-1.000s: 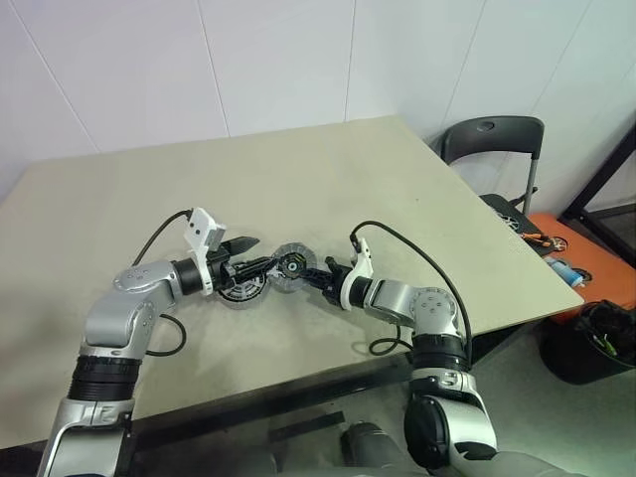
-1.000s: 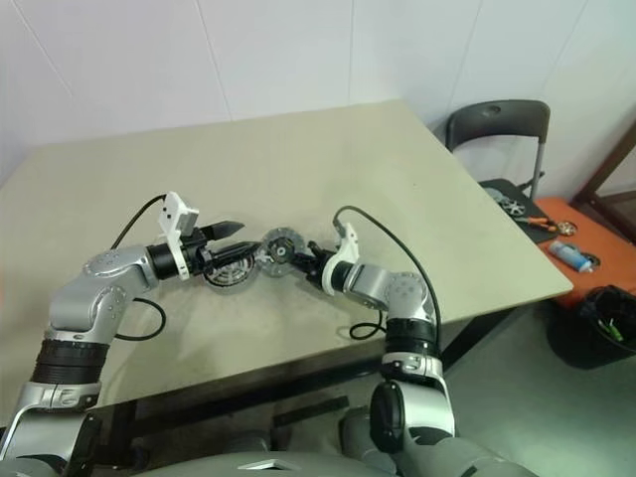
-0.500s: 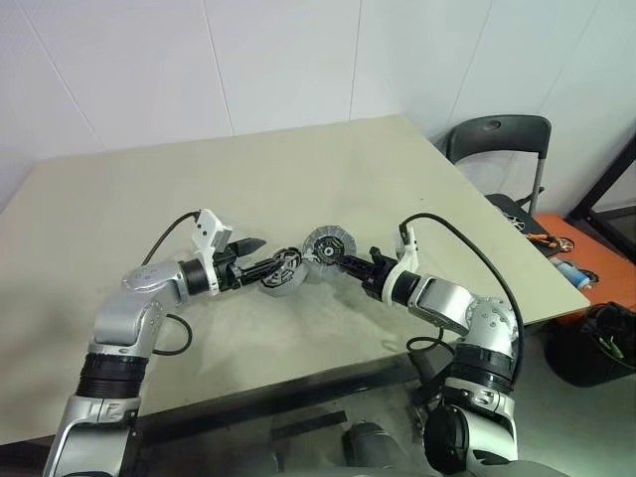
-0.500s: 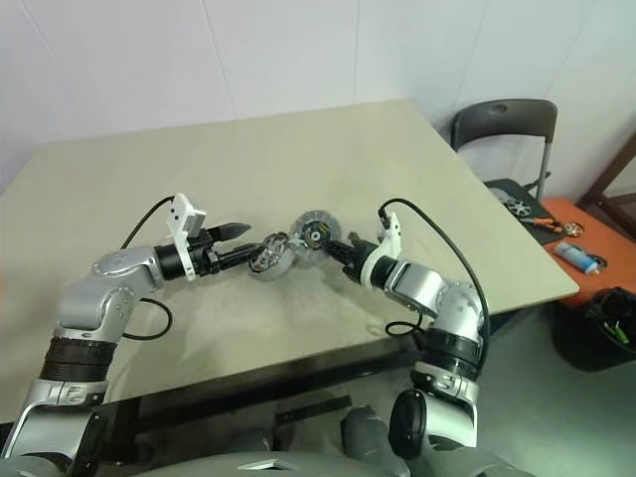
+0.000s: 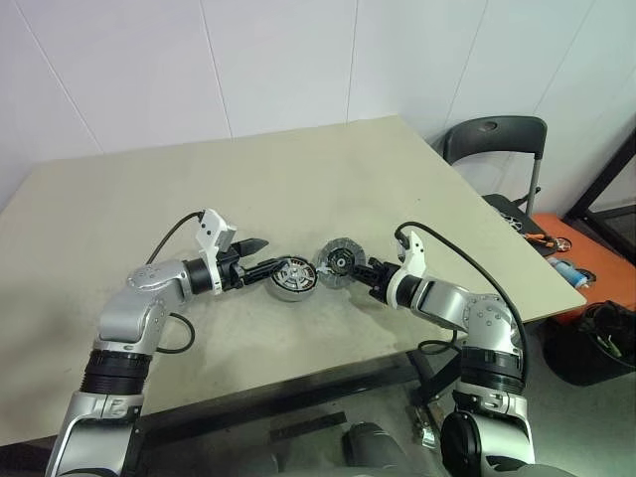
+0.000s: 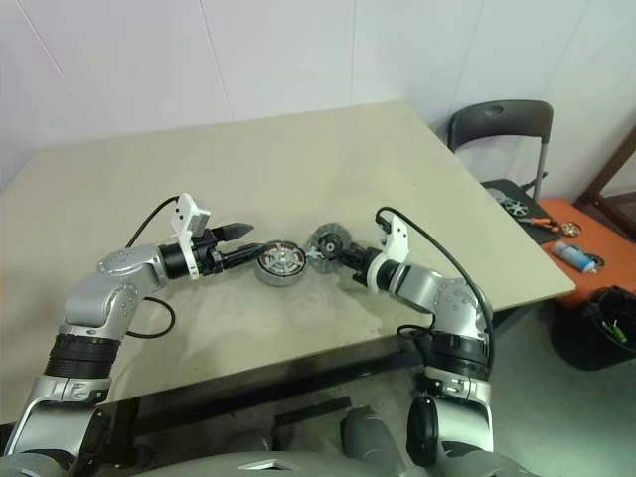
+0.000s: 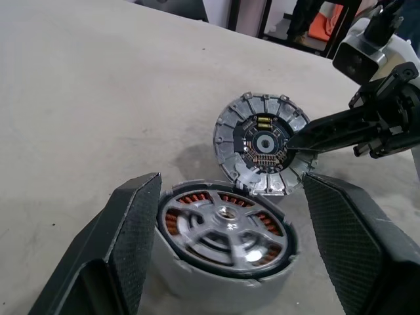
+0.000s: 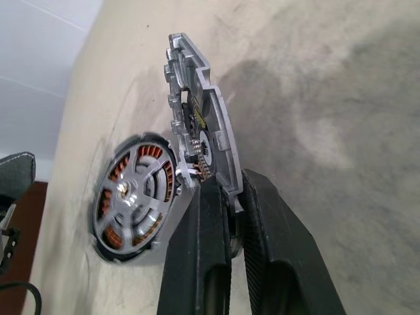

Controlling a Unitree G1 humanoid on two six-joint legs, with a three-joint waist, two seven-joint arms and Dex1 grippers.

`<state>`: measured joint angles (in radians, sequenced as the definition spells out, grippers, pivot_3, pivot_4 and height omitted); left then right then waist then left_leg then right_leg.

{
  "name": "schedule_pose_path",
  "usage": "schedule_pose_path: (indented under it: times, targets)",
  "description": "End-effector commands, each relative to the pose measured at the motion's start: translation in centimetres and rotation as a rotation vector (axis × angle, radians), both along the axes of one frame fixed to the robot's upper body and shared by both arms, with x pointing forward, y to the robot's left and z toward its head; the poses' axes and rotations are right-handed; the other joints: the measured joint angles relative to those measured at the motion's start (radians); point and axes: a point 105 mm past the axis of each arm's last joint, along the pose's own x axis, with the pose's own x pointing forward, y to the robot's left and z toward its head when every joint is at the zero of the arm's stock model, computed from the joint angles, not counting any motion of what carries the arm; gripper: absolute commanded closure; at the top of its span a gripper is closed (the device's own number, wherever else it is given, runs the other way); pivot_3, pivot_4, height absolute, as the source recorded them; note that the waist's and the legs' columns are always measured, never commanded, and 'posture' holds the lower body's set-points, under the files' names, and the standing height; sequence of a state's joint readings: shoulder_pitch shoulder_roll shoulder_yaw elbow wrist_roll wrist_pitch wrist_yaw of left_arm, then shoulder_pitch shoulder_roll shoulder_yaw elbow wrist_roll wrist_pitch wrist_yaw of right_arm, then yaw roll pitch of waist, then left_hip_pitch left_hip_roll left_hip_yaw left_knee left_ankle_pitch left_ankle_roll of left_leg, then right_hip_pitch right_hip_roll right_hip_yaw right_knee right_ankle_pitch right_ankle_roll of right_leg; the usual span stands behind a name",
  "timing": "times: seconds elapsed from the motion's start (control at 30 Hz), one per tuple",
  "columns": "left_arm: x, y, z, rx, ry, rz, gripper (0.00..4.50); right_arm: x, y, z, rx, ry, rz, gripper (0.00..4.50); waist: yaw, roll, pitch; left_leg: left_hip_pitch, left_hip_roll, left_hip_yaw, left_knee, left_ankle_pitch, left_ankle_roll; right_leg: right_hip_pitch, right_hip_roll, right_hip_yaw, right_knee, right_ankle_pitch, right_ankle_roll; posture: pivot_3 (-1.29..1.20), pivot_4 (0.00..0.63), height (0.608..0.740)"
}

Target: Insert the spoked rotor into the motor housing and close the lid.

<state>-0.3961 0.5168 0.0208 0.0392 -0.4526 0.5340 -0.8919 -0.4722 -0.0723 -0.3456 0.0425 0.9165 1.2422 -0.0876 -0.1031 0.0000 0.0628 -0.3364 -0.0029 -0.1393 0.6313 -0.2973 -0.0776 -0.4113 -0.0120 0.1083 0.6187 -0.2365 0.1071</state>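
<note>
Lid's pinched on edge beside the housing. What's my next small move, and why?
Probably tip the lid flat and carry it over the motor housing. The right gripper holds it upright beside the housing; the left gripper is open just short of the housing, rotor already seated.

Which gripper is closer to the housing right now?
Left. The left gripper is open just short of the housing, nothing between its fingers. The right gripper sits just beside it, holding the lid on edge.

Workshop, beige worktable (image 5: pixel 298 169), tools on orange mat (image 5: pixel 566 260), folding chair (image 5: pixel 494 149)
</note>
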Motion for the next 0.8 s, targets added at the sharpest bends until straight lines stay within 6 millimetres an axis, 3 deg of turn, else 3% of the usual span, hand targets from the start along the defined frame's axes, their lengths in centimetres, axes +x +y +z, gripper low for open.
schedule_pose_path:
  times: [0.03, 0.2, 0.27, 0.37, 0.53, 0.8]
  targets:
    - [0.1, 0.4, 1.3, -0.001, -0.049, 0.007, 0.86, 0.4, 1.1, 0.6, -0.058, -0.035, 0.021, 4.49, 0.000, 0.000, 0.000, 0.000, 0.000, 0.000, 0.000, 0.000, 0.000, 0.000, 0.000, 0.000, 0.000, 0.000, 0.000, 0.00, 0.000, 0.740]
    - [0.3, 0.3, 1.3, -0.003, -0.052, 0.011, 0.86, 1.1, 2.8, 5.1, -0.159, -0.268, 0.096, 4.49, 0.000, 0.000, 0.000, 0.000, 0.000, 0.000, 0.000, 0.000, 0.000, -0.001, 0.000, 0.000, 0.001, 0.000, 0.000, 0.00, 0.000, 0.740]
    - [0.3, 0.3, 1.3, -0.005, -0.053, 0.013, 0.86, 0.8, 3.8, 6.7, -0.298, -0.420, 0.188, 4.49, 0.002, 0.000, 0.000, -0.002, 0.000, 0.000, 0.000, 0.000, 0.000, -0.003, 0.000, 0.000, 0.000, 0.000, 0.000, 0.00, 0.000, 0.740]
    - [0.4, 0.2, 1.3, -0.006, -0.053, 0.014, 0.86, -0.4, 5.3, 7.6, -0.510, -0.626, 0.353, 4.49, 0.005, 0.000, 0.000, -0.003, 0.000, 0.000, -0.001, 0.000, 0.000, -0.004, 0.000, 0.000, -0.001, 0.000, 0.001, 0.00, 0.000, 0.740]
    - [0.5, 0.4, 1.3, -0.007, -0.050, 0.018, 0.86, -2.0, 5.6, 4.7, -0.746, -0.751, 0.553, 4.49, 0.007, -0.001, 0.000, -0.004, 0.000, 0.000, -0.003, 0.000, 0.000, -0.005, -0.001, 0.000, -0.002, -0.001, 0.002, 0.00, 0.000, 0.740]
    - [0.2, 0.9, 1.6, -0.041, -0.031, 0.022, 0.86, -0.5, 1.9, -0.7, -0.947, -0.713, 0.531, 4.49, 0.008, -0.003, -0.001, 0.001, 0.000, 0.000, 0.000, 0.000, 0.000, 0.001, 0.000, 0.000, -0.001, -0.001, 0.002, 0.00, 0.000, 0.740]
